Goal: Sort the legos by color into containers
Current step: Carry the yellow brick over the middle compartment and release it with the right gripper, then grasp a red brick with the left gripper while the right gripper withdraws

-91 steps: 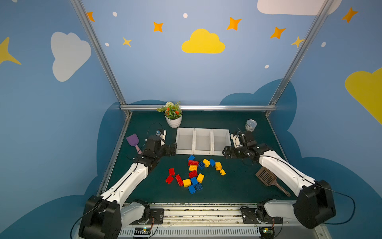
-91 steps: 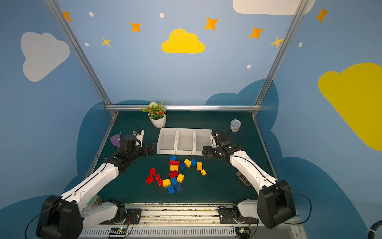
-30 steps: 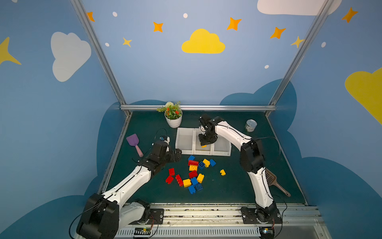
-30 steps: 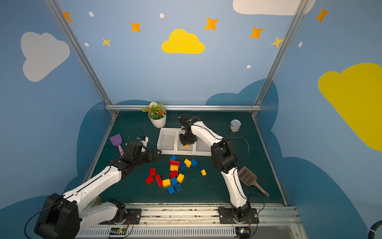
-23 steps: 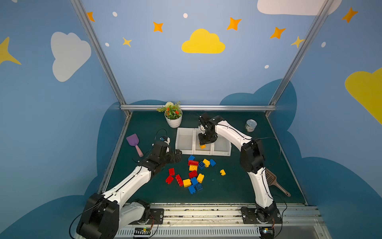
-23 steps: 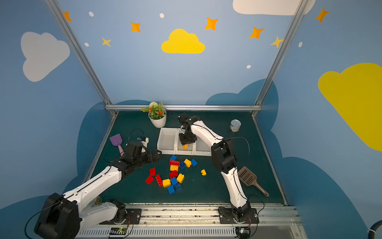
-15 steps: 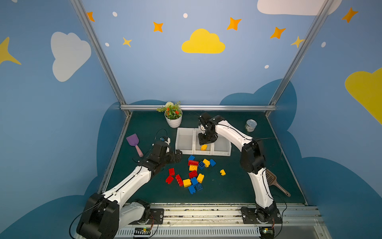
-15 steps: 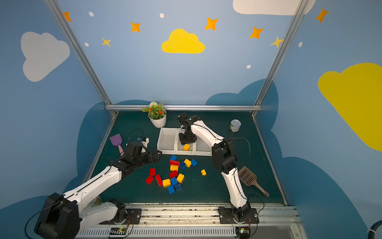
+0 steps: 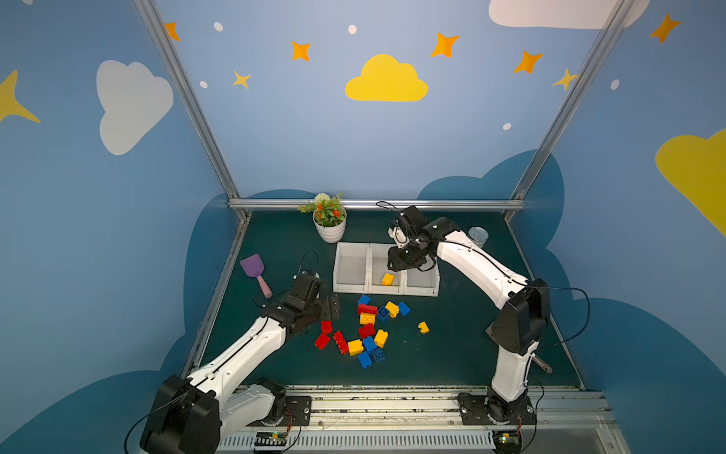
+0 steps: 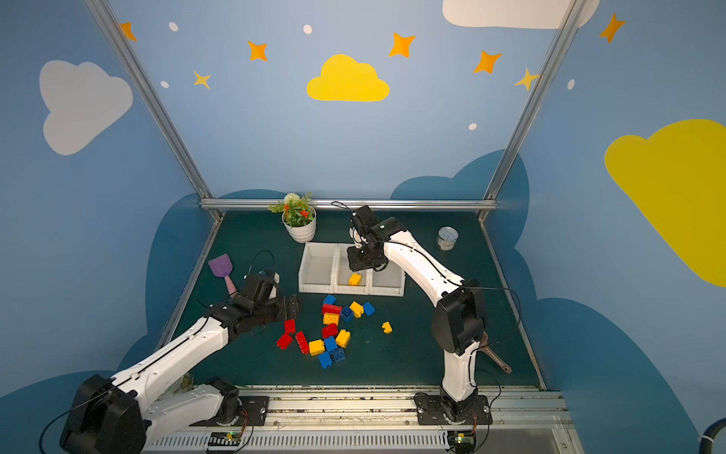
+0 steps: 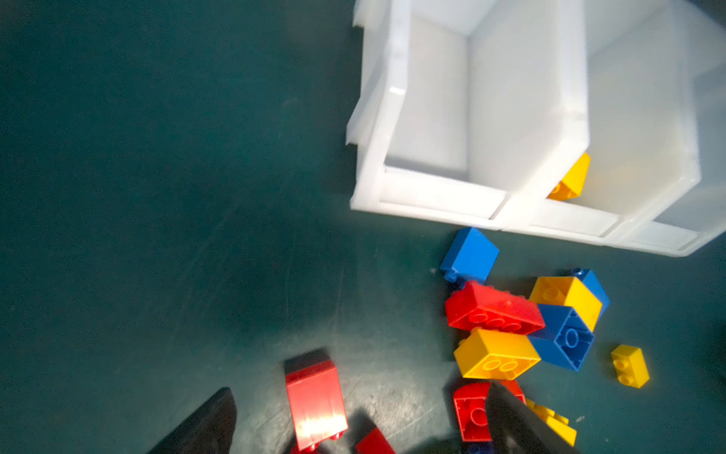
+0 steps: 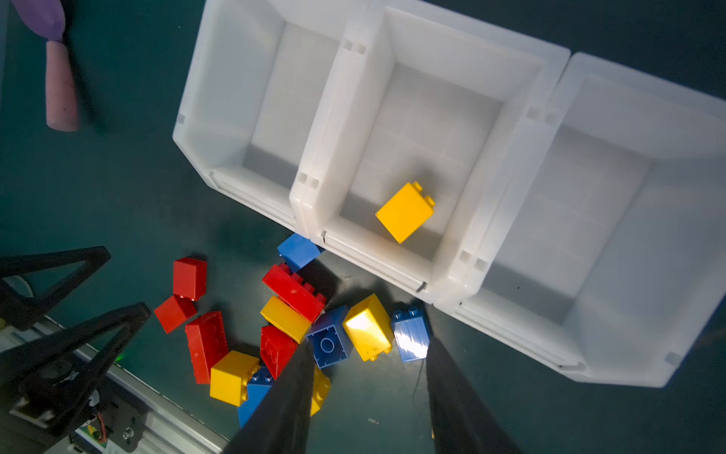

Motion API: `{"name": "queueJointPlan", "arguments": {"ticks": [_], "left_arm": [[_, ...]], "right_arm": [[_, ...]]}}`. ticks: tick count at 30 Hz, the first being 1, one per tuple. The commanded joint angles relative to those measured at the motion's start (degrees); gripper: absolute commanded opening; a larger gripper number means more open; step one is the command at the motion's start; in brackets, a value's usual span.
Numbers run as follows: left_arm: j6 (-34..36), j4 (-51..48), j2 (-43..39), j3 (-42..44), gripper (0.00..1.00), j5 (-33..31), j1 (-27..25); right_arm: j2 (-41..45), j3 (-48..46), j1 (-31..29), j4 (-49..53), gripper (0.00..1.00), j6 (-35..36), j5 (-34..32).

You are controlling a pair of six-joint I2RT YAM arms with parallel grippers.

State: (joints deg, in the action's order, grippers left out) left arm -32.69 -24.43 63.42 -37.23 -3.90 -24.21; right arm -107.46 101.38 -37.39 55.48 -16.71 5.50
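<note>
My right gripper [image 12: 369,346] is open and empty. My wrist view shows the fingers apart, while both top views leave the gap too small to read. Just below it in a top view, near centre frame, a glossy yellow brick [image 9: 387,279] lies tipped in the middle bin [image 9: 377,290]. My left gripper [image 11: 361,393] is spread wide near a red brick [image 11: 316,397].

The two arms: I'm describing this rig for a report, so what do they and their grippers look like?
Both the left arm and right arm have white links with bulky black joints and thin black cables looping alongside. The left gripper and right gripper are black, with tapered fingers; no markings are legible.
</note>
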Motion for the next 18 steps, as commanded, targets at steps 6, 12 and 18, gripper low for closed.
{"name": "queueJointPlan", "arguments": {"ticks": [6,12,18], "left_arm": [[-5.0,-7.0,6.3,-1.5,0.91,-1.4,-0.7],[-4.2,-8.0,15.4,-6.4,0.84,-1.2,-1.0],[-4.5,-11.4,21.1,-10.1,0.72,-3.4,-1.4]], "right_arm": [[5.7,-7.7,2.0,-3.5,0.46,-2.5,1.5],[6.8,-7.3,3.0,-1.8,0.44,-2.7,1.6],[8.4,-8.6,3.4,-1.4,0.44,-3.2,0.7]]}}
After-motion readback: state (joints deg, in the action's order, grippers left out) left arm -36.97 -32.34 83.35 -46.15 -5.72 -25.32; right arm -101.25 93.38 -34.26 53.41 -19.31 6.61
